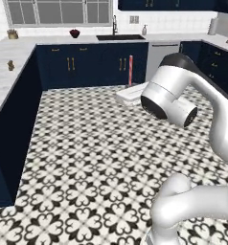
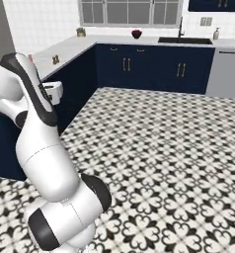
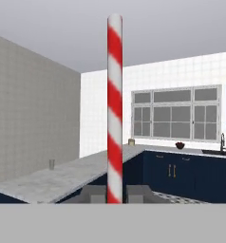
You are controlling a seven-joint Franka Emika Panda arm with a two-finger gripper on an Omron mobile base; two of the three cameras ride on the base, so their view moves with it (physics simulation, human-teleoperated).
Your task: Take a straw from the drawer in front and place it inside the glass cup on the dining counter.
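Red-and-white striped, the straw (image 3: 115, 109) stands upright, pinched between the gripper (image 3: 116, 193) tips, so carry it level toward the glass cup (image 3: 51, 164) on the dining counter (image 3: 62, 178), then lower straight in.

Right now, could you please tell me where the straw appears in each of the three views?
Left base view: the straw stands upright just right of centre, above the white hand.
Right base view: what seems to be its small pink tip peeks out at upper left, behind the arm.
Hand view: it rises up the centre, red-and-white striped.
Shared landmark: the dark red bowl on the worktop under the window.
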